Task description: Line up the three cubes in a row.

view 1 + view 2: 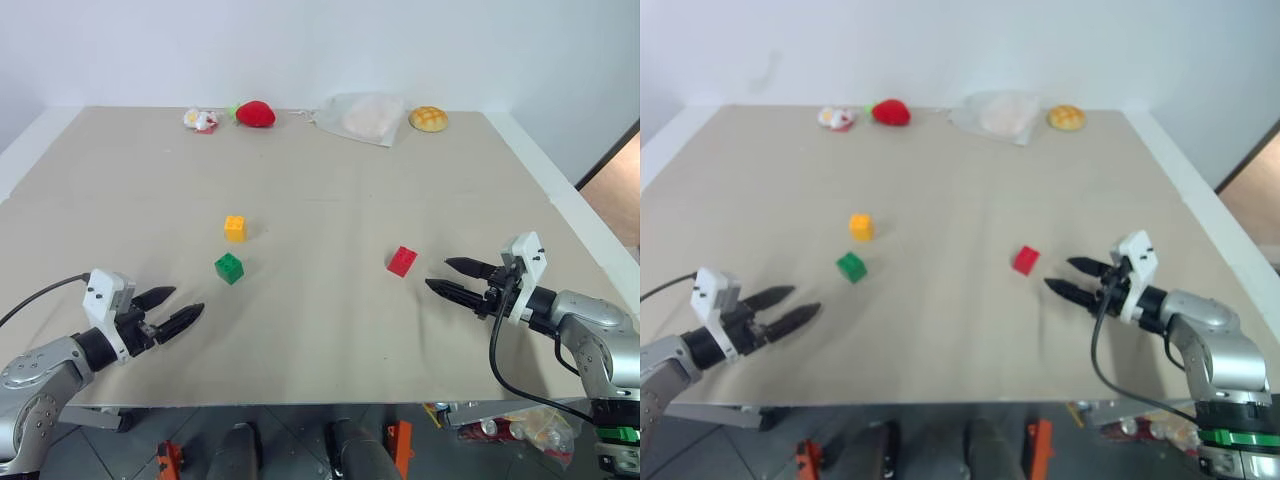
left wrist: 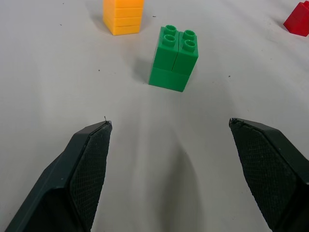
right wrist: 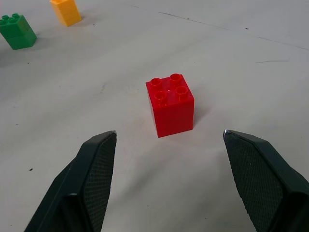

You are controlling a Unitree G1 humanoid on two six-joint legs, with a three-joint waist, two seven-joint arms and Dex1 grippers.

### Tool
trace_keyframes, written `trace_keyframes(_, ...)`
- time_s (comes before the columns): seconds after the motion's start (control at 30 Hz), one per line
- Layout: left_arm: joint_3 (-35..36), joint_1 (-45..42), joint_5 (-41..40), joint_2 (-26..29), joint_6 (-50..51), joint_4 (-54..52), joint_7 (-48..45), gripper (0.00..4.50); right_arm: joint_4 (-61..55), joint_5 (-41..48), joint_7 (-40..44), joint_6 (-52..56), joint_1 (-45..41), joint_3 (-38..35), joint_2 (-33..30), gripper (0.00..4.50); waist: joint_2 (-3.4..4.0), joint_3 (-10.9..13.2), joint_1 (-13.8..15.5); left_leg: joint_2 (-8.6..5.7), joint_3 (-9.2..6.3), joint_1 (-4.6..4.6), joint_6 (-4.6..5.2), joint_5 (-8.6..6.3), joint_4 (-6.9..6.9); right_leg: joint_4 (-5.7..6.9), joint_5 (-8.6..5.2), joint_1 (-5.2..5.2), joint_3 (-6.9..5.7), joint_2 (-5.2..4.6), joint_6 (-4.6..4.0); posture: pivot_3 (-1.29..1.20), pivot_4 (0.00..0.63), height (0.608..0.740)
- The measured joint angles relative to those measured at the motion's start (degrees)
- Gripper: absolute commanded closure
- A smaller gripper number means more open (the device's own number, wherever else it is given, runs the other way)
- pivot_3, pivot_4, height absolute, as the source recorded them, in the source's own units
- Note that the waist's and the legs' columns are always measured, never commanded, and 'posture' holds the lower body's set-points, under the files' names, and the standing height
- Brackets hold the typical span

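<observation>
We see the green cube (image 1: 229,267) and the yellow-orange cube (image 1: 235,228) close together left of the table's (image 1: 330,340) middle, the red cube (image 1: 402,260) well apart to their right. Our wrist views show four studs on the green and red tops. Our left gripper (image 1: 172,309) and right gripper (image 1: 455,277) hover near the near edge, fingers wide, holding nothing, with bare tabletop between them.
</observation>
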Motion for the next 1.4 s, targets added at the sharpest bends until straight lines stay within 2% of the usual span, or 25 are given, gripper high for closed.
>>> trace_keyframes(0.37,-0.6,-0.3,3.8,0.5,-7.1,0.4,-5.2,0.48,1.4,-5.2,1.6,-3.9,1.2,4.3,-1.6,0.85,0.0,0.0,0.0,0.01,0.05,0.02,0.0,0.0,0.02,0.0,0.02,0.0,0.04,0.0,0.0,0.0,0.15,0.739)
trace_keyframes(0.5,-3.0,-0.3,4.5,1.7,-8.6,0.1,-9.8,0.48,5.2,-7.7,1.5,-6.3,-3.6,6.7,-1.2,0.85,0.0,0.0,0.0,0.02,0.07,0.03,0.0,0.0,0.05,0.02,0.07,-0.02,0.03,0.01,-0.04,0.0,0.15,0.739)
trace_keyframes(0.7,-7.8,-7.3,3.0,2.0,-7.9,-2.5,-13.6,0.48,12.9,-9.9,2.6,-9.1,-11.3,10.5,2.4,0.85,0.0,0.0,0.0,0.01,0.07,0.01,0.04,0.03,0.13,0.04,0.13,0.05,0.04,0.01,0.02,0.0,0.15,0.739)
trace_keyframes(1.0,-13.3,-12.6,3.0,1.7,-6.7,-4.2,-14.5,0.48,25.2,-12.7,4.9,-14.8,-18.9,13.2,5.8,0.85,0.0,0.0,0.0,0.02,0.05,0.01,0.04,0.03,0.08,0.07,0.11,0.05,0.06,0.08,0.05,0.0,0.15,0.739)
trace_keyframes(1.1,-13.7,-12.7,3.0,1.5,-6.7,-4.2,-14.0,0.45,27.2,-12.7,6.3,-16.1,-20.1,13.3,6.5,1.55,0.0,0.0,0.0,0.02,0.04,0.02,0.04,0.03,0.1,0.11,0.12,0.06,0.06,0.09,0.06,0.0,0.15,0.739)
trace_keyframes(1.27,-13.4,-10.8,2.6,1.5,-6.8,-4.6,-13.4,0.45,28.1,-12.5,9.1,-16.2,-20.4,13.3,6.5,3.25,0.0,0.0,0.0,0.02,0.05,0.03,0.05,0.04,0.12,0.12,0.13,0.07,0.09,0.08,0.07,0.0,0.15,0.739)
trace_keyframes(1.4,-11.6,-9.9,-0.7,1.3,-5.3,-4.6,-13.0,0.45,28.7,-12.6,11.0,-16.2,-21.6,13.3,6.3,3.25,0.0,0.0,0.0,0.02,0.04,0.03,0.09,0.06,0.15,0.18,0.13,0.05,0.07,0.09,0.07,0.0,0.15,0.739)
